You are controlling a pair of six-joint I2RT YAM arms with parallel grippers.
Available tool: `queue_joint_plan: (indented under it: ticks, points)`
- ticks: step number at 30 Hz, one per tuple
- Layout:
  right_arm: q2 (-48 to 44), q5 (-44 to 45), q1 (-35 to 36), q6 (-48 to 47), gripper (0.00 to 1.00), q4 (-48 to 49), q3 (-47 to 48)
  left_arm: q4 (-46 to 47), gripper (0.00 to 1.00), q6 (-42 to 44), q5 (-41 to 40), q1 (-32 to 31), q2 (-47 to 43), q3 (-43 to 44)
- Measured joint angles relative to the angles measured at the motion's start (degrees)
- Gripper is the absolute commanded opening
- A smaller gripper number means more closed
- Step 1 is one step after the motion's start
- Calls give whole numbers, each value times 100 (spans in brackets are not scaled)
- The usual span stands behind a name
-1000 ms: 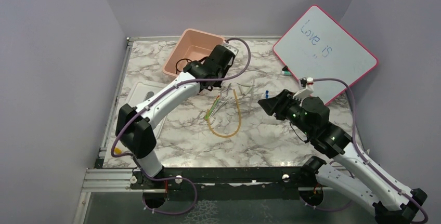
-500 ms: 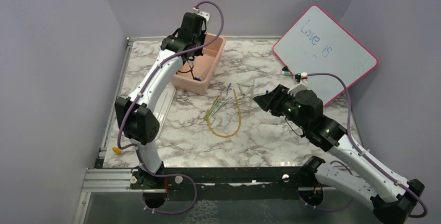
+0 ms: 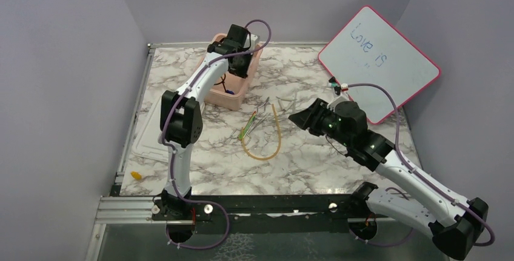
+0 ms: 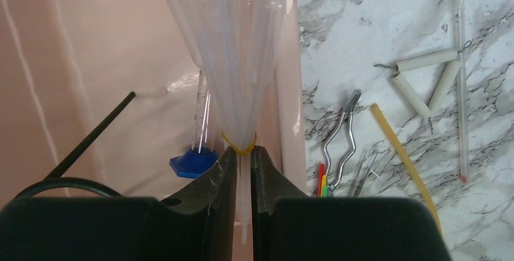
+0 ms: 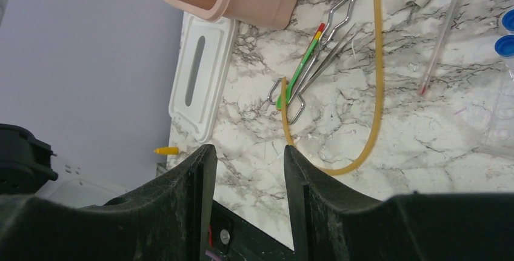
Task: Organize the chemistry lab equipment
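Note:
My left gripper (image 4: 243, 158) is shut on a bundle of clear plastic pipettes (image 4: 233, 61) tied with a yellow band, held over the pink tub (image 4: 91, 61); in the top view it (image 3: 239, 55) is over the tub's middle, by the right side. In the tub lie a blue-based cylinder (image 4: 197, 161) and a black wire ring (image 4: 60, 182). On the marble lie the amber U-shaped tube (image 3: 276, 146), metal tongs (image 3: 262, 108) and a green-handled tool (image 3: 247, 129). My right gripper (image 3: 300, 117) is open and empty above the table, right of them (image 5: 245, 155).
The red-framed whiteboard (image 3: 379, 61) leans at the back right. The white lid (image 3: 148, 134) lies left of the tub, with a small yellow piece (image 3: 136, 175) near the front left edge. A white pipe triangle (image 4: 424, 76) and thin glass rod (image 4: 462, 85) lie beside the tongs.
My left arm moved a little farther back and now holds over the tub; the tub has shifted and turned. My right gripper moved slightly left.

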Motion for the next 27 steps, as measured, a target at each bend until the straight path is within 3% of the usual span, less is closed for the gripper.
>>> queue_joint_plan:
  ticks: [6,13,27]
  points:
    - [232,-24,0,-63,49,59,0,-28,21,-2,221,85,448,87]
    - [483,-74,0,-144,50,168,0,-144,38,-31,319,205,706,116]
    - [953,-68,2,-361,50,350,0,-221,48,-94,549,267,389,428]
